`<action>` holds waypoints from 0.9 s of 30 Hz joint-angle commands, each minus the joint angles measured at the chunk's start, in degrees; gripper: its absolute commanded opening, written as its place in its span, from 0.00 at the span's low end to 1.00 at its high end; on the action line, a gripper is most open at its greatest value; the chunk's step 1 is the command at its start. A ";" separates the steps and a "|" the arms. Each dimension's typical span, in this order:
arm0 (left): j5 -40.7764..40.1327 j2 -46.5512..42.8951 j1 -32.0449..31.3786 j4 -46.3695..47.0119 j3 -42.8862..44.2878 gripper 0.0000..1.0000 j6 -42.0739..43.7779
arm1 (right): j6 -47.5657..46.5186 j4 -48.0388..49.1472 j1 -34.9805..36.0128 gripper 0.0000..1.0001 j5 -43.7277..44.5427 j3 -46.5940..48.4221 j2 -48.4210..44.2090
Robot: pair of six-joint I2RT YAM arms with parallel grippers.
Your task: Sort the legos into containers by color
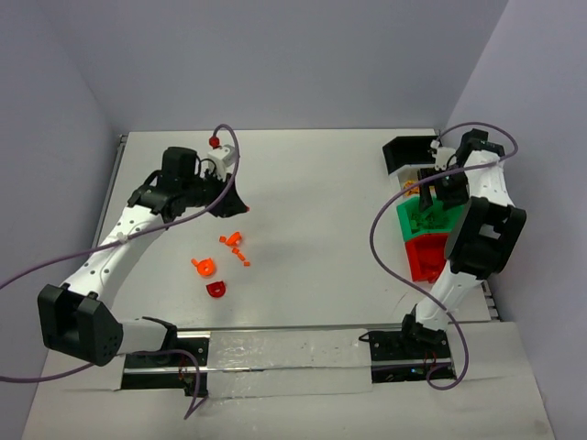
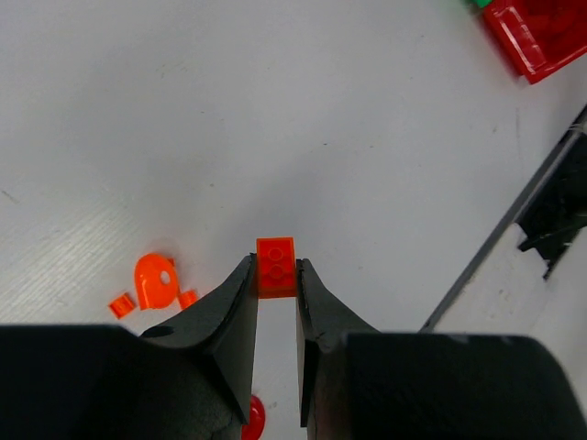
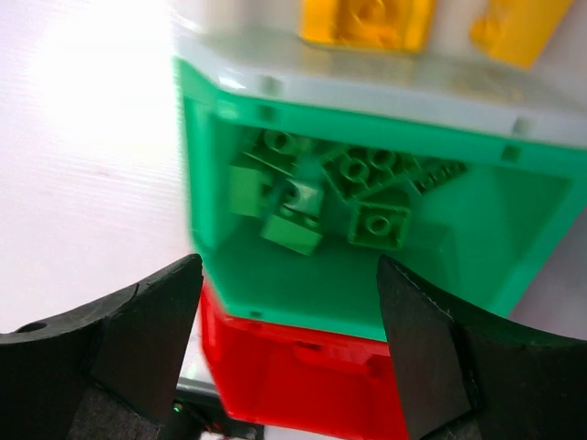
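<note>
Your left gripper was pinched narrowly on an orange brick over the table, left of centre. The brick's two studs faced the wrist camera and its long axis ran straight out along the fingers, with loose orange bits and a red round piece lying nearby. To the right, the white bin held yellow pieces, the green bin a heap of green bricks, and the red bin touched it, while your right gripper hung over the green bin, jaws wide apart and gripping nothing.
</note>
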 commanded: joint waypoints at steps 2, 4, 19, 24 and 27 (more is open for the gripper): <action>21.00 0.11 4.27 0.62 2.82 0.00 -6.05 | 0.09 0.69 6.97 0.82 -16.23 3.94 -10.74; 31.65 0.52 4.92 0.80 2.58 0.00 -7.14 | -1.29 4.56 13.53 0.82 -25.62 0.83 -15.15; 48.29 -0.74 4.84 8.66 -3.25 0.00 -21.37 | -7.71 17.79 55.23 0.65 -33.34 1.42 -20.18; 48.95 -0.73 4.84 13.66 -5.01 0.00 -28.90 | -8.16 16.12 60.49 0.65 -31.81 4.48 -18.64; 48.70 -0.76 4.84 14.43 -5.07 0.00 -30.22 | -8.39 15.07 61.74 0.65 -31.87 5.32 -18.30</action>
